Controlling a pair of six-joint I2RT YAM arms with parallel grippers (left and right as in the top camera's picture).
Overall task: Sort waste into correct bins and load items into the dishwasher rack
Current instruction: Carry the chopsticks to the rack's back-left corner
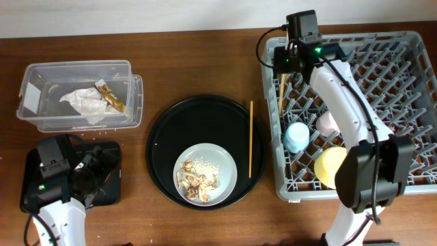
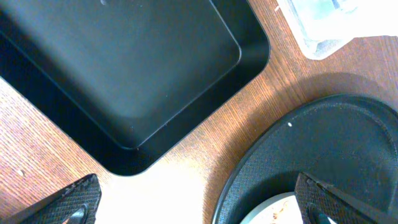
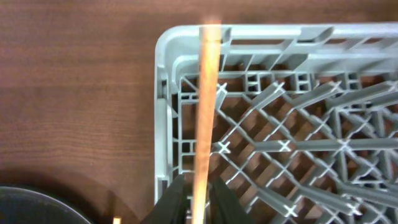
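One wooden chopstick [image 3: 205,112] is being let go by the opening fingers of the right gripper [image 3: 199,202], with its long axis running straight up the frame from the pincer, just inside the left wall of the dishwasher rack [image 3: 163,93], near its upper left corner.

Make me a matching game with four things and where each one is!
Things:
1. crumpled napkin
2. food scraps
3. light-blue cup
4. loose chopstick

Places:
a. in the grey rack
b. on the round plate
c. in the clear box
d. lying on the round black tray

Pairs: 1-c, 2-b, 3-a, 4-d
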